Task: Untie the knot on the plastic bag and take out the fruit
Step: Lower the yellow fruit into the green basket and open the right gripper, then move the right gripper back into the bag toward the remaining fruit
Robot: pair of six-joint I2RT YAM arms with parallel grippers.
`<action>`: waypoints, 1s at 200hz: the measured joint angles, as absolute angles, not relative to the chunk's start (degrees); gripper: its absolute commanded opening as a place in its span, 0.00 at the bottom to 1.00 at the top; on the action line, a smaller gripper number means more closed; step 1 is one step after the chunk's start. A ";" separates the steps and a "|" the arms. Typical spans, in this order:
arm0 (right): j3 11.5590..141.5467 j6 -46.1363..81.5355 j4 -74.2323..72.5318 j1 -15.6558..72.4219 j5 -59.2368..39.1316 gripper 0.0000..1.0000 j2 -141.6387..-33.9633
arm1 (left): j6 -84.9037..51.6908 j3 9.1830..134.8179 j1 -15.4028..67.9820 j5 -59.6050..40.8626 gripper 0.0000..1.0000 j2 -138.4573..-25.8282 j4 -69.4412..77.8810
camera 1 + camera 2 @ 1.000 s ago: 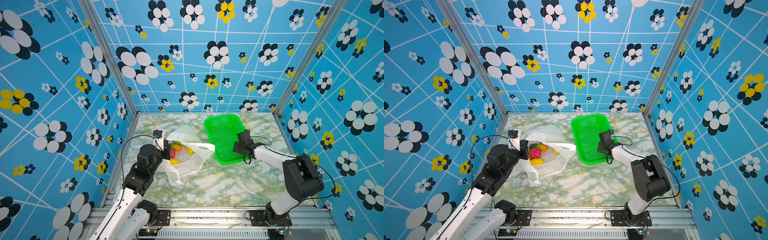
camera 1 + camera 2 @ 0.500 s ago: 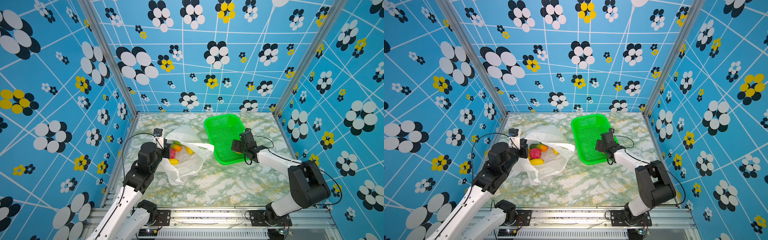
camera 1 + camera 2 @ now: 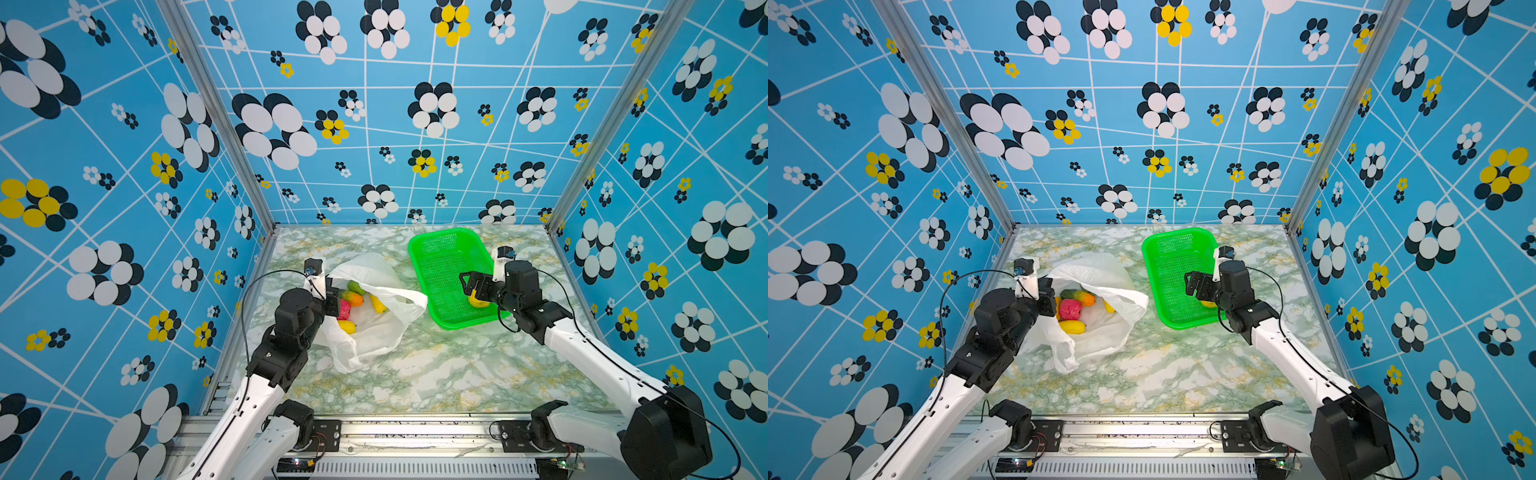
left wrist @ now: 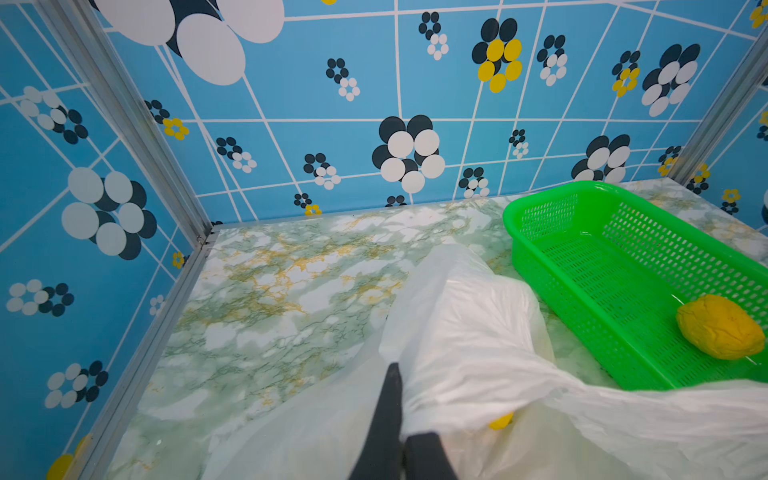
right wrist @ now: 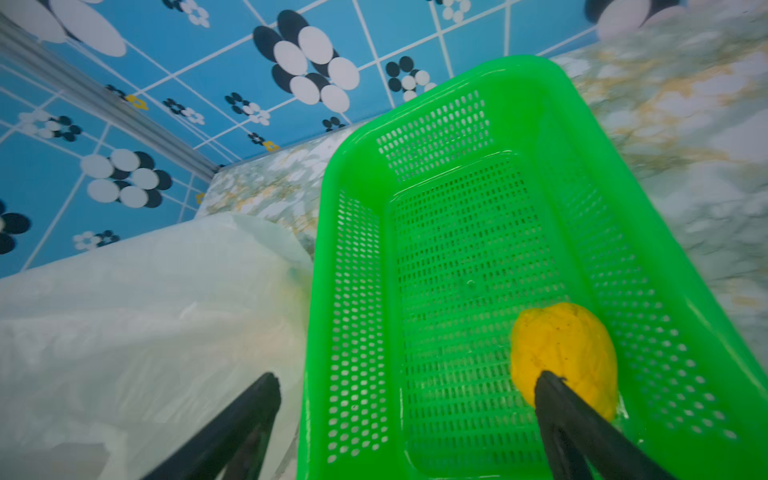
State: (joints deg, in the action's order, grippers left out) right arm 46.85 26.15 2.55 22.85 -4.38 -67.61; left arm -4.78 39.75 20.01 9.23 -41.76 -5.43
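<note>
Green basket's (image 3: 415, 266) long rim lies just beside the plastic bag's (image 3: 374, 332) edge.

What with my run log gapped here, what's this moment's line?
left end effector: shut on plastic bag; right end effector: open at green basket; yellow fruit: in basket; other fruit: in bag

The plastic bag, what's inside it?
A red bumpy fruit, a yellow fruit and a green-orange fruit show in the plastic bag; whatever lies under its white folds is hidden.
</note>
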 measured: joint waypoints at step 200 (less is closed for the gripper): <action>60.31 17.10 -27.57 65.41 11.07 0.58 -106.39 | -15.03 32.14 19.09 2.87 0.00 -40.53 -1.26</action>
